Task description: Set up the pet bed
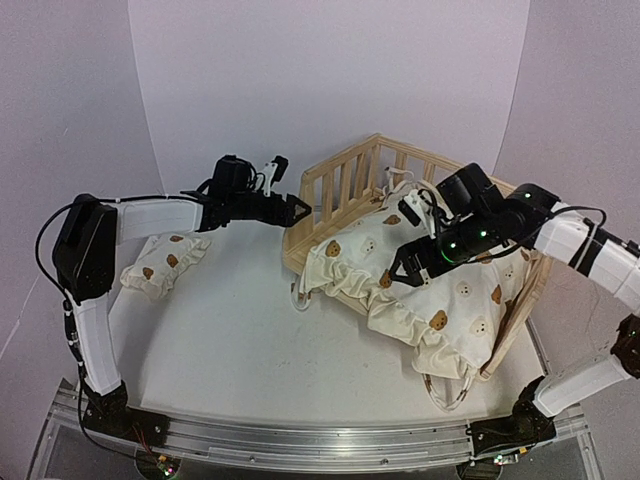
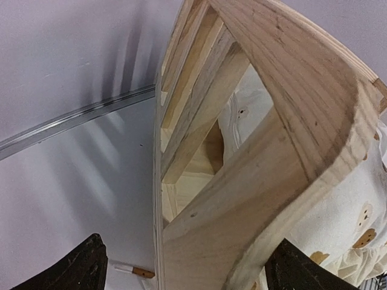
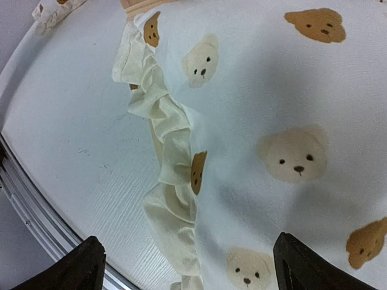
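The pet bed's pine frame (image 1: pixel 345 180) stands at the middle right of the table. The cream bear-print cushion (image 1: pixel 440 290) lies crumpled in it and spills over the open front. The small matching pillow (image 1: pixel 165 258) rests on the table at the left. My left gripper (image 1: pixel 298 212) is open at the frame's left end. In the left wrist view the end post (image 2: pixel 242 199) stands between the spread jaws of that gripper (image 2: pixel 187 275). My right gripper (image 1: pixel 402 272) hovers open over the cushion's front edge. Its wrist view shows the ruffle (image 3: pixel 172 181) below the gripper (image 3: pixel 187 269), with nothing held.
The cushion's ties (image 1: pixel 447 388) trail onto the white table (image 1: pixel 240 330) at the front right. Another tie (image 1: pixel 300 298) hangs by the frame's left corner. A metal rail (image 1: pixel 300 440) runs along the near edge. White backdrop walls close in the back and sides.
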